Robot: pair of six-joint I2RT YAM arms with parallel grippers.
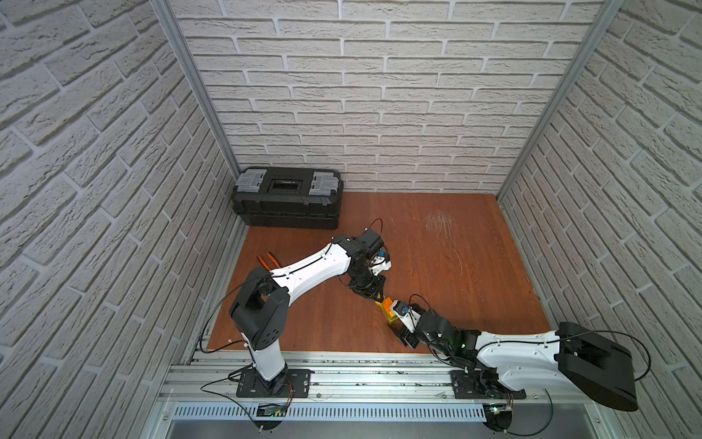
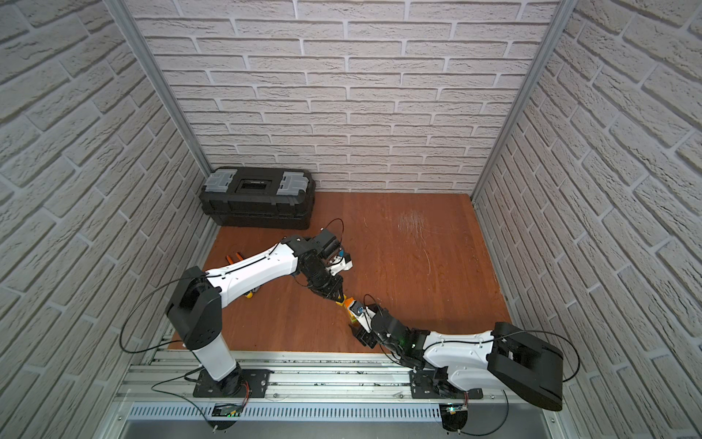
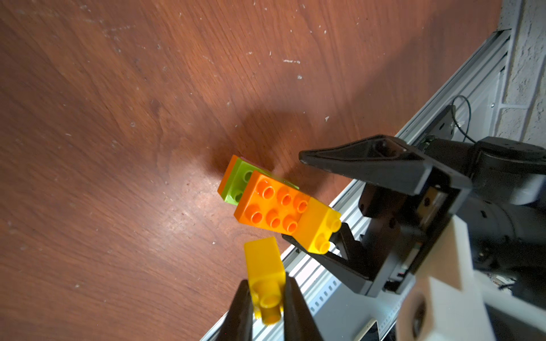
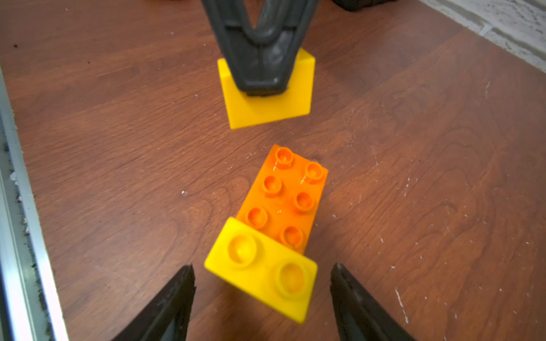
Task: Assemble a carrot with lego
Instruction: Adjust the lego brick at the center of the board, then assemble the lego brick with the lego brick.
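Note:
The carrot is a clump of joined lego: an orange studded brick over a lime green brick, with a yellow brick at one end. It stands tilted on the wooden table, seen in both top views. My right gripper is open, its fingers either side of the clump's yellow end without touching it. My left gripper is shut on a loose yellow brick, held just beside the clump.
A black toolbox sits at the back left corner. Orange-handled pliers lie behind the left arm. The metal rail runs along the table's front edge, close to the clump.

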